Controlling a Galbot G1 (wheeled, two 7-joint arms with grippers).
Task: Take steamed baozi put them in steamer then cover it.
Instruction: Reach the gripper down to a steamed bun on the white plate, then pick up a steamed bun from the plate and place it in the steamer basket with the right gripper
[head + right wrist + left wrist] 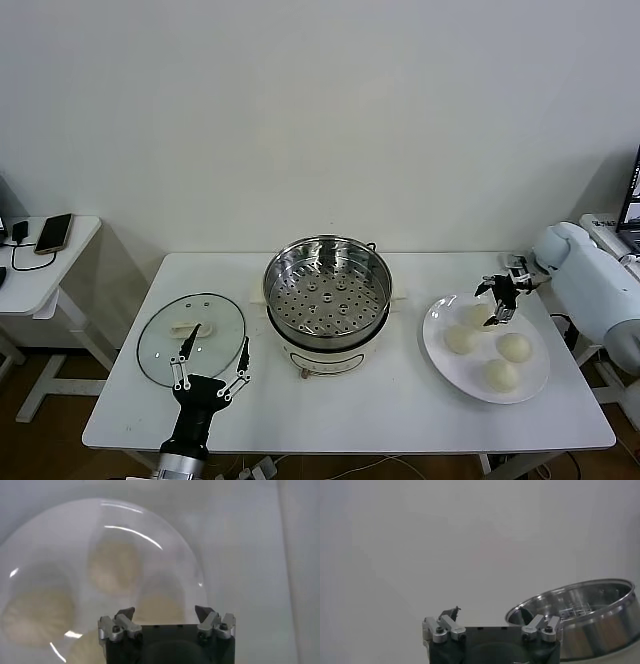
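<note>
Head camera high, looking down over the whole worktop (400, 400), left wrist camera raised beside the steamer (580, 617), right wrist camera close above the plate (30, 540), both also in the head view

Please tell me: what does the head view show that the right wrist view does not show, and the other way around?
Only the head view shows the steamer with nothing on its perforated tray, the cover lying flat on the table to the steamer's left, and the open left claw raised on the cover's near side. Only the right wrist view shows the right claw's two dark fingertips from close behind, spread apart with nothing between them. Both show the open right claw above the white plate and the steamed baozi lying on it.
</note>
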